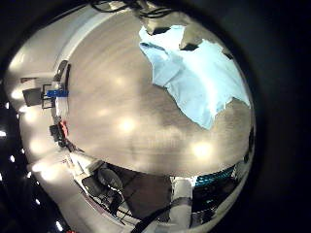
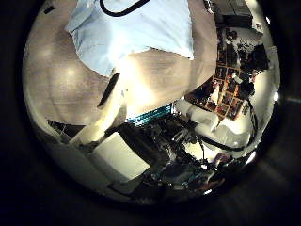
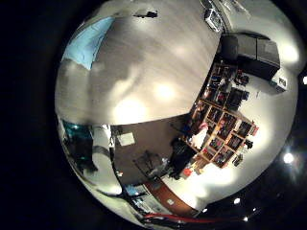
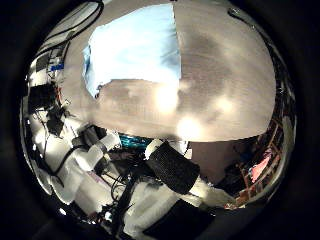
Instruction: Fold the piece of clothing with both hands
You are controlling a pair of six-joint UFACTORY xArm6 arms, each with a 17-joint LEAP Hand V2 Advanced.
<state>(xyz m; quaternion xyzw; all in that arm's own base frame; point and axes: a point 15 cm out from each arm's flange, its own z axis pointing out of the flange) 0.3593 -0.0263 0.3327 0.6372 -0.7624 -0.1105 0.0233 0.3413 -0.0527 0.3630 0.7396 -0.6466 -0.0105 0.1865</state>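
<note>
A pale garment lies spread flat on the wooden table, with a sleeve sticking out at one side. It also shows in the left thumb side palm view, the right thumb side palm view and, small and far off, the right little finger side palm view. My left hand hovers over the garment, a straight finger reaching out, touching nothing. My right hand is above the table, away from the garment.
Bare tabletop stretches beside the garment. Beyond the table's edge stand cluttered shelves, which also show in the left thumb side palm view, and dark boxes. Equipment stands past the table's far side.
</note>
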